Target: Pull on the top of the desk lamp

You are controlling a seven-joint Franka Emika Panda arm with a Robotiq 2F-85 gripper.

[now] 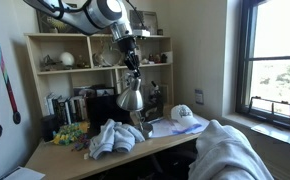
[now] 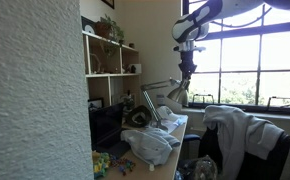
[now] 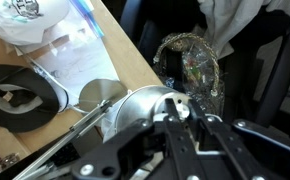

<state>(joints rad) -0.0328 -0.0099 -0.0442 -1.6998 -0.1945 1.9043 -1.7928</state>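
My pincer (image 1: 134,74) hangs straight above the desk lamp (image 1: 132,98), which stands upright near the front edge of the tabletop (image 1: 60,158), in front of the shelf (image 1: 85,37). My fingertips are down at the top of the desk lamp (image 1: 133,86), the narrow end of the silver shade where the thin arm (image 3: 85,116) meets it. In the wrist view the shade fills the frame just ahead of my linkage, but the fingers themselves are lost in dark metal; even so, the pincer is already clamped on the neck.

As I judge it, the reach is done and the pull itself is not. The shade hangs mouth-down, and what is left is to finish the small pull, then let go.

Room is uneven. The shelf stands well behind the lamp, so there is open space that way. A heap of clothes (image 1: 113,138) lies just beside the base, and a white cap (image 1: 183,115) sits on papers near the tabletop's edge toward the window (image 1: 280,60). Above the shade, and out over the front edge of the tabletop, the air is open, which seems to me the safer line for a pull.
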